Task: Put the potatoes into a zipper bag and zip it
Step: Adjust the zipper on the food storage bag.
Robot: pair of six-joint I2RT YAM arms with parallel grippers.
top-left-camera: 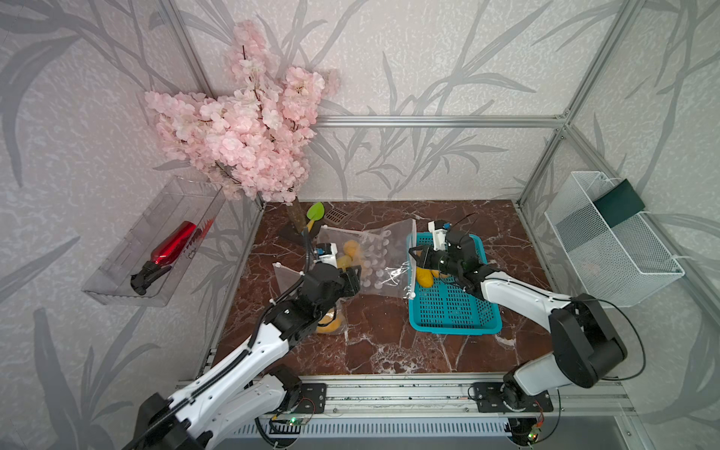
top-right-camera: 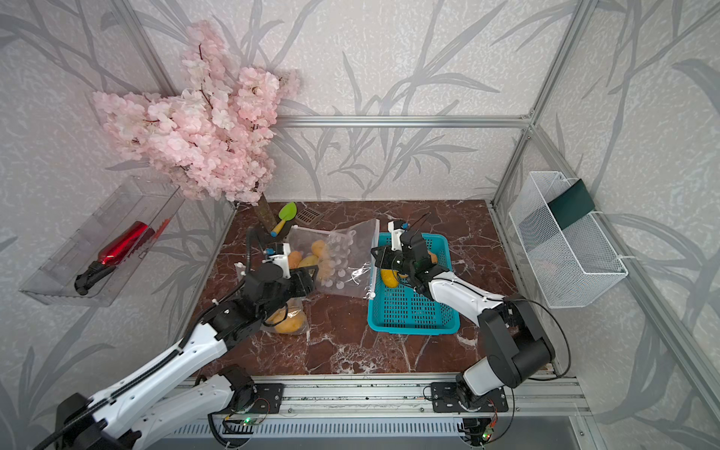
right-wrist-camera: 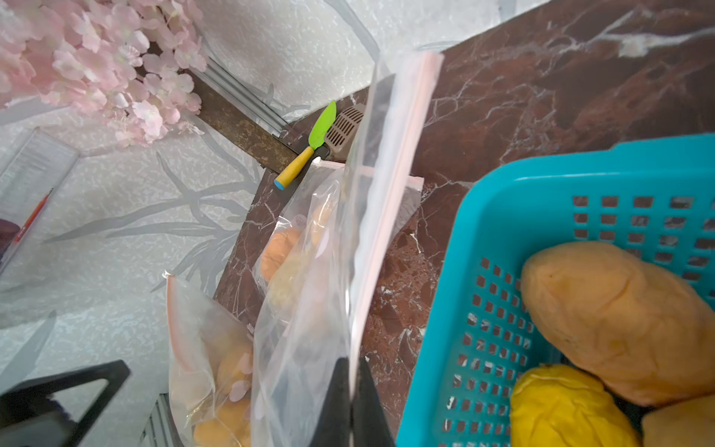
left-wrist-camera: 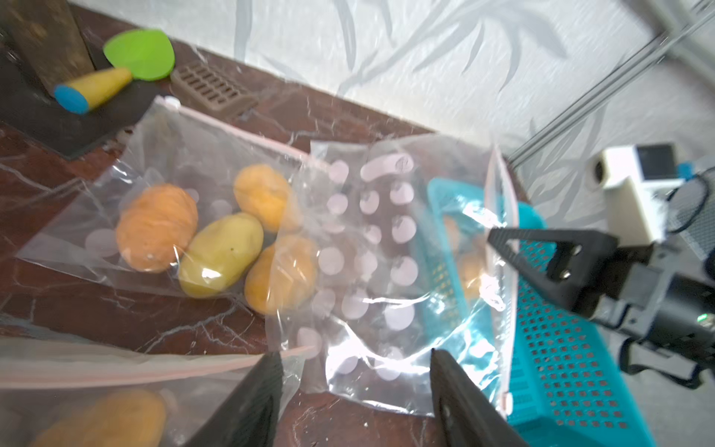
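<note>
A clear zipper bag (top-left-camera: pixel 383 259) with white dots lies mid-table, its pink zip edge (right-wrist-camera: pixel 390 193) lifted against the teal basket (top-left-camera: pixel 452 315). My right gripper (right-wrist-camera: pixel 350 365) is shut on that edge, also seen in the left wrist view (left-wrist-camera: pixel 497 236). Several potatoes (left-wrist-camera: pixel 220 255) lie in a clear bag behind, partly under the dotted one. Another bag of potatoes (top-right-camera: pixel 288 321) sits under my left arm. Two potatoes (right-wrist-camera: pixel 619 317) and a yellow one (right-wrist-camera: pixel 561 410) rest in the basket. My left gripper (left-wrist-camera: pixel 356 371) is open over the dotted bag's near corner, holding nothing.
A pink blossom tree (top-left-camera: pixel 241 124) stands at the back left, with a green trowel (top-left-camera: pixel 313 214) and a brown drain grate (top-left-camera: pixel 337 216) beside it. A clear wall tray (top-left-camera: pixel 128 288) holds a red spray bottle. A white wire basket (top-left-camera: pixel 607 241) hangs on the right wall.
</note>
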